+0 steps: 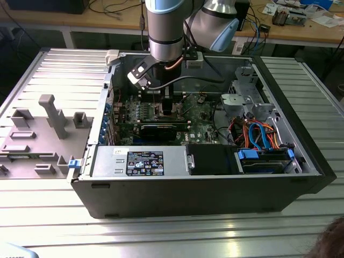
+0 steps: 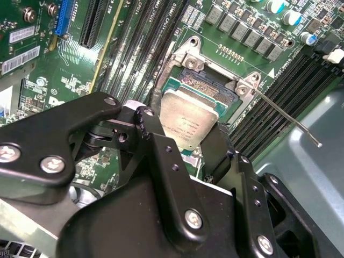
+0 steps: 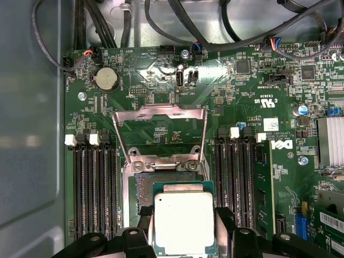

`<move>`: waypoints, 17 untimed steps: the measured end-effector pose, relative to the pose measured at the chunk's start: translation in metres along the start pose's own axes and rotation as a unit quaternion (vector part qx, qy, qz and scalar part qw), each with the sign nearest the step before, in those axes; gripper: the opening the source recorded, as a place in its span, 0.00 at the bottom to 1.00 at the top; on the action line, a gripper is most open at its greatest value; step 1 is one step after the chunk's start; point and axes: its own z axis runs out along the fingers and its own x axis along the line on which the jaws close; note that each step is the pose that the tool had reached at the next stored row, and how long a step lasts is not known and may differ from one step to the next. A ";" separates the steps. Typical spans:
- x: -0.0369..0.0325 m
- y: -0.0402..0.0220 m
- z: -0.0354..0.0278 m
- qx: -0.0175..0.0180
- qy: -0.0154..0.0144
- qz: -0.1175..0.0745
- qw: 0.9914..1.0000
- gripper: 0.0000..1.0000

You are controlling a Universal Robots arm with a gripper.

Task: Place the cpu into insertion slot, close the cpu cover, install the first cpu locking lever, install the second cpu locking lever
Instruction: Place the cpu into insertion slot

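In both wrist views my gripper (image 3: 184, 224) is shut on the cpu (image 3: 184, 220), a flat square chip with a dull silver top, one black finger (image 3: 143, 223) on each side. The cpu (image 2: 188, 121) hangs over the nearer part of the insertion slot (image 3: 157, 185), whose dark pin field still shows beyond it. I cannot tell if chip and socket touch. The cpu cover (image 3: 161, 114), a thin silver frame, stands swung open past the slot. One locking lever (image 2: 285, 115), a thin wire rod, sticks out free beside the socket. In the exterior view the arm (image 1: 164, 32) reaches down into the case.
Long black memory slots (image 3: 91, 183) flank the socket on both sides. Cables (image 3: 215, 32) run along the board's far edge. The open computer case (image 1: 204, 191) holds a power supply (image 1: 142, 161) and drive bays (image 1: 263, 156). A grey plastic parts holder lies on the table at the exterior view's left.
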 end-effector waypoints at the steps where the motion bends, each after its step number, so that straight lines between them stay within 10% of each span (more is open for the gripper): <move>1: 0.0000 0.0000 0.0001 0.000 0.000 0.000 1.000 0.55; 17: -0.0001 -0.0008 0.0074 0.000 0.000 0.000 1.000 0.55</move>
